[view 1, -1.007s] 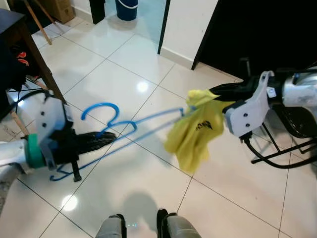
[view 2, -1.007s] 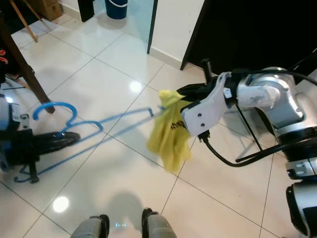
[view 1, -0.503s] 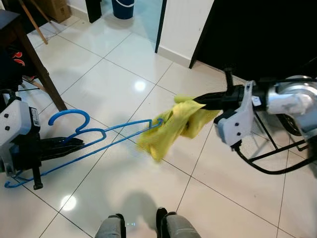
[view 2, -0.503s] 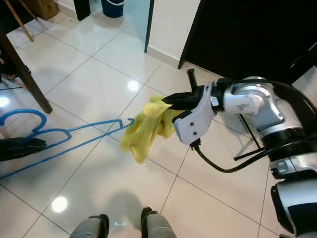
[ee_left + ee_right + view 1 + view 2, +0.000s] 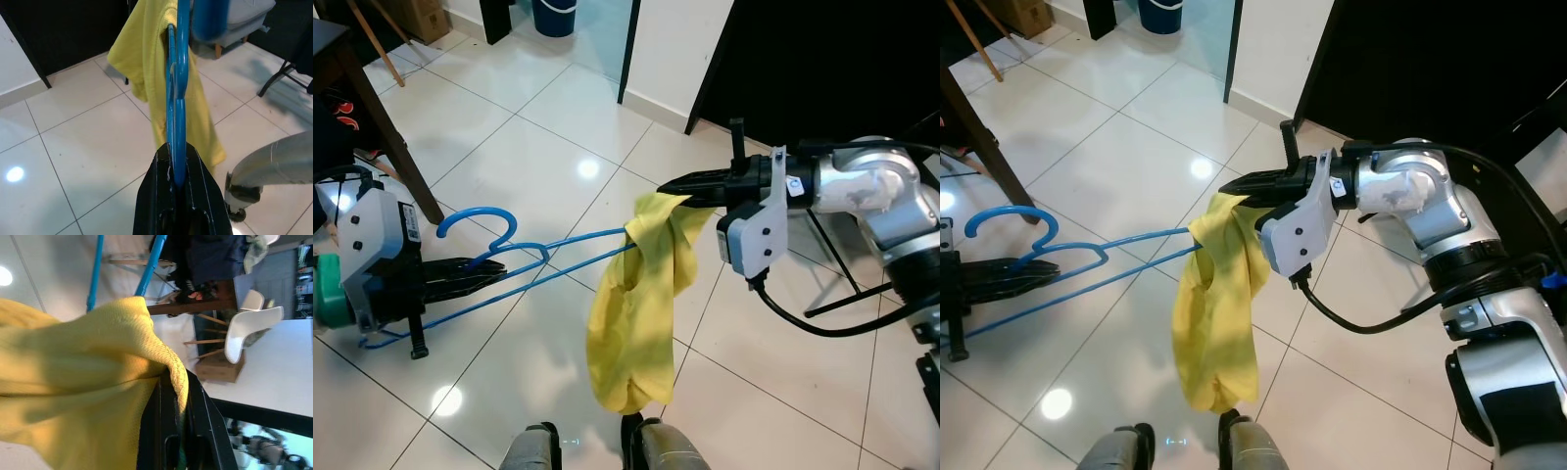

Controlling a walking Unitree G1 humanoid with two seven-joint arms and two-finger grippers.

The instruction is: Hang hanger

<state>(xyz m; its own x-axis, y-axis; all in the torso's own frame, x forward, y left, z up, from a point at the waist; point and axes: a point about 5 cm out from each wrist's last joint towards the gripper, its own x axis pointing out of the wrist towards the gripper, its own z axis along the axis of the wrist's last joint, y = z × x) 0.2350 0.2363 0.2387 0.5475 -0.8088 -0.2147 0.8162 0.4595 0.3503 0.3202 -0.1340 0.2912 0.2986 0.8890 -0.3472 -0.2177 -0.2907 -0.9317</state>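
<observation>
A blue plastic hanger (image 5: 524, 264) lies nearly level above the tiled floor, with my left gripper (image 5: 499, 268) shut on it close under the hook. Its far end is inside a yellow garment (image 5: 634, 313), which hangs down long and loose. My right gripper (image 5: 668, 185) is shut on the garment's top edge, just beyond the hanger's tip. In the left wrist view the black fingers (image 5: 195, 191) clamp the hanger (image 5: 176, 88), with the garment (image 5: 142, 54) draped over its end. In the right wrist view the fingers (image 5: 205, 421) pinch a fold of the garment (image 5: 73, 377).
A dark wooden table leg (image 5: 389, 122) stands at the left, close to my left arm. A black metal stand (image 5: 847, 284) sits on the floor at the right. A blue bin (image 5: 555, 14) and a dark doorway (image 5: 822, 69) are behind. My feet (image 5: 592, 446) are directly below the garment.
The garment has gone from bunched up at the hanger's tip to hanging down full length. My right gripper has moved left, and the left gripper has shifted the hanger rightward.
</observation>
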